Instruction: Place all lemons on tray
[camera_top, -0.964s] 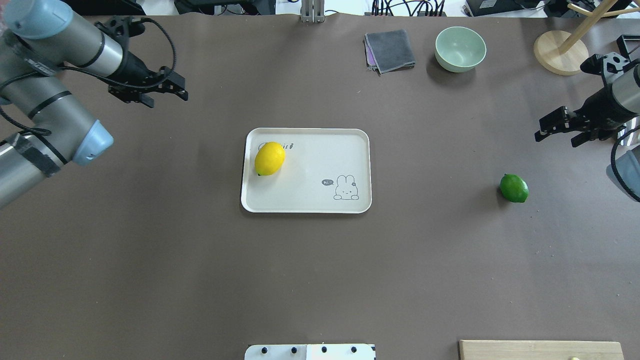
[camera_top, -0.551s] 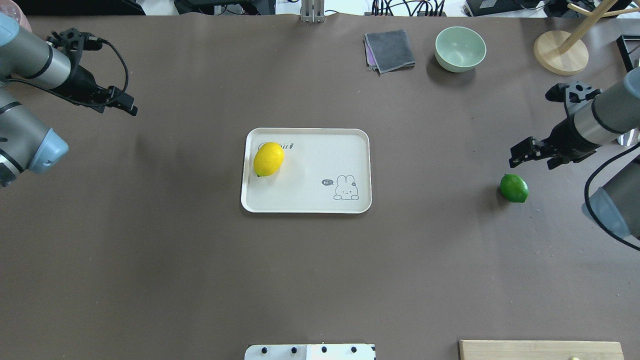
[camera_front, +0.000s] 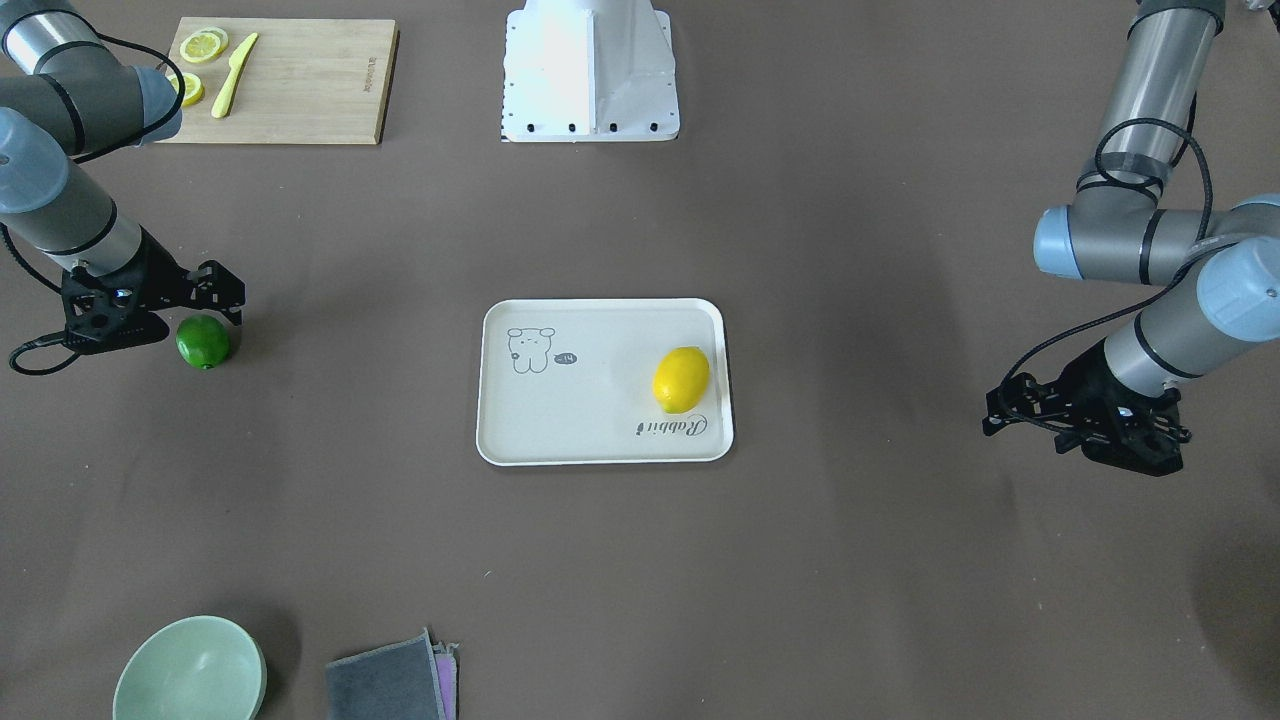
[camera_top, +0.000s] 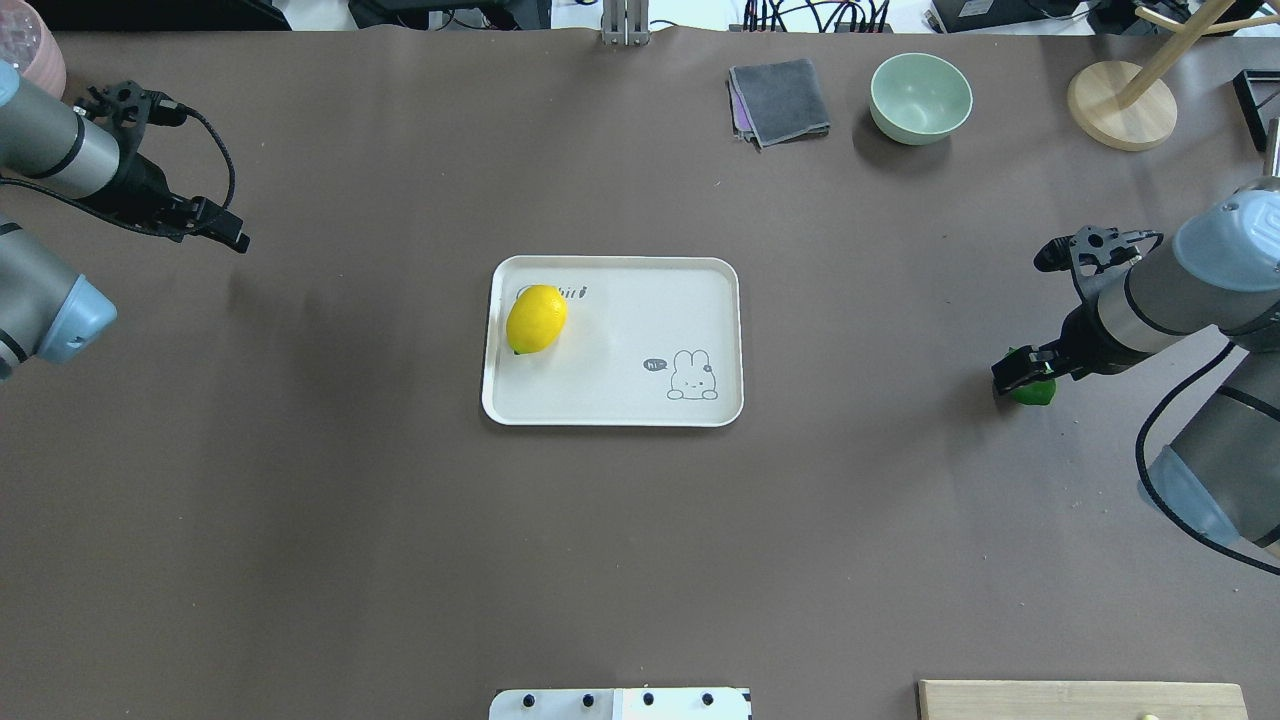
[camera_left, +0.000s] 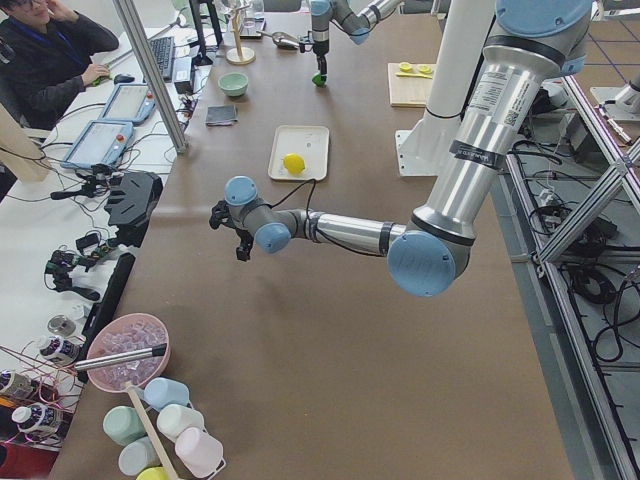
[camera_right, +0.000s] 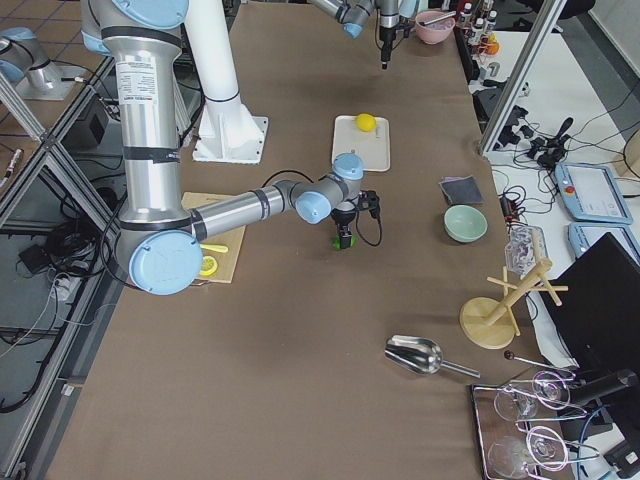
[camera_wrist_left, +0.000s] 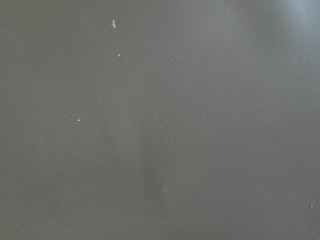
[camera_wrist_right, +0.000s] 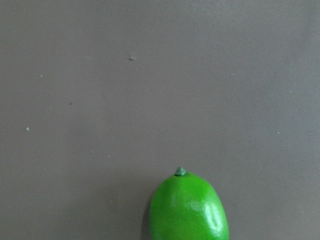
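Observation:
The yellow lemon (camera_top: 537, 318) lies on the off-white tray (camera_top: 620, 330), at its left end by the "Rabbit" script; it also shows in the front view (camera_front: 681, 379). The green lemon (camera_front: 203, 341) lies on the table far to the right of the tray (camera_front: 600, 400). My right gripper (camera_top: 1015, 375) hangs open just above it and hides part of it (camera_top: 1035, 393). The right wrist view shows the green lemon (camera_wrist_right: 189, 207) at the bottom edge, no fingers around it. My left gripper (camera_top: 228, 232) is open and empty, far left of the tray.
A wooden cutting board (camera_front: 300, 85) with lemon slices and a yellow knife is near the robot's right. A green bowl (camera_top: 920, 97), a grey cloth (camera_top: 780, 100) and a wooden stand (camera_top: 1120, 105) sit at the far edge.
My right gripper has come down and inward until it is over the green lemon. My left arm has drawn back toward the table's left edge. The yellow lemon has shifted slightly left.

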